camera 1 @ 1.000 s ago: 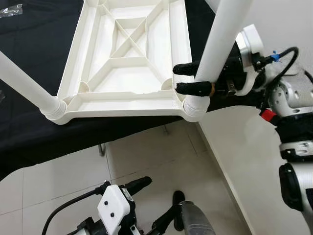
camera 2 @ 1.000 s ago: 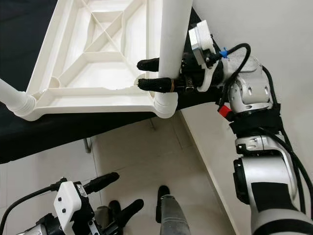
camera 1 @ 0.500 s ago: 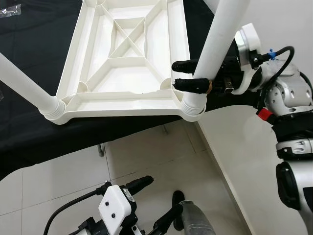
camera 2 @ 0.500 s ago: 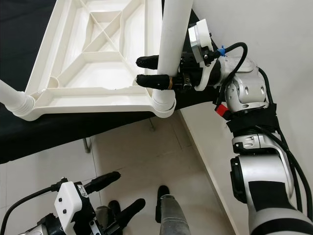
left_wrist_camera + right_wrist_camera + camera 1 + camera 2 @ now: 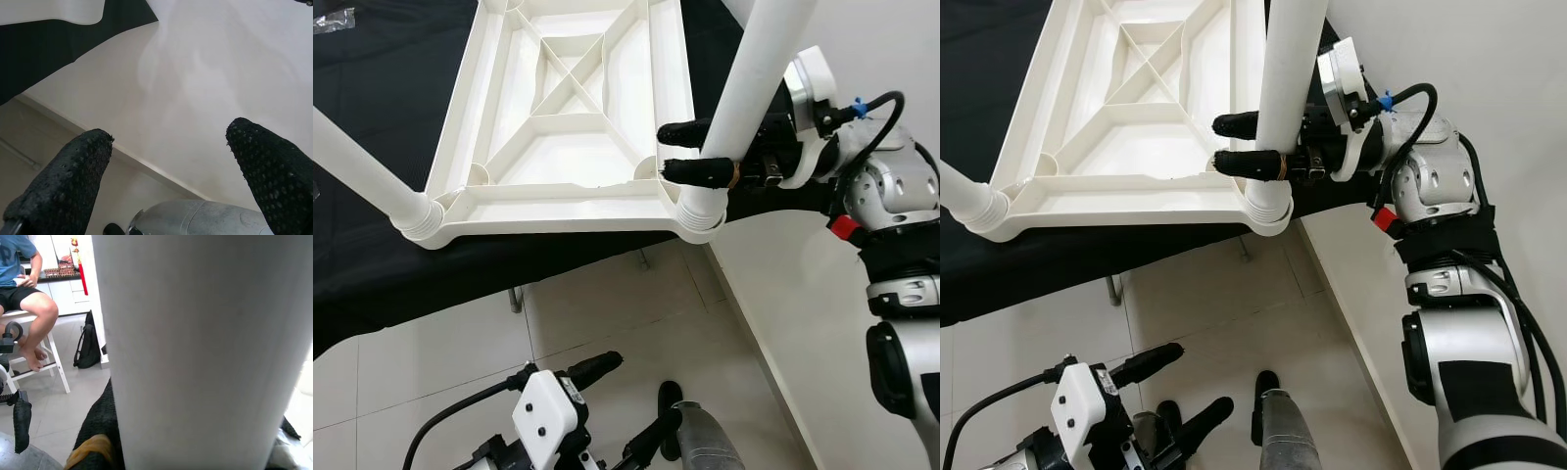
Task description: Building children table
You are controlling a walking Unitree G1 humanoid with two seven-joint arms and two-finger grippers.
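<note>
A white plastic children's table (image 5: 558, 211) lies upside down on a black-covered surface (image 5: 372, 284). A white leg (image 5: 759, 69) stands in its near right corner socket (image 5: 700, 215). My right gripper (image 5: 666, 151) is shut on this leg just above the socket, one black finger on each side; the leg (image 5: 205, 347) stands close up in the right wrist view. Another white leg (image 5: 357, 162) stands in the near left corner. My left gripper (image 5: 631, 406) hangs at about table-top height, open, with nothing between its fingers (image 5: 63, 181).
A white wall (image 5: 862, 39) runs close along the right, behind my right arm. Tiled floor (image 5: 607, 304) lies below the table edge. In the right wrist view a person (image 5: 29, 293) sits on a white stool, with a black backpack (image 5: 88, 345) nearby.
</note>
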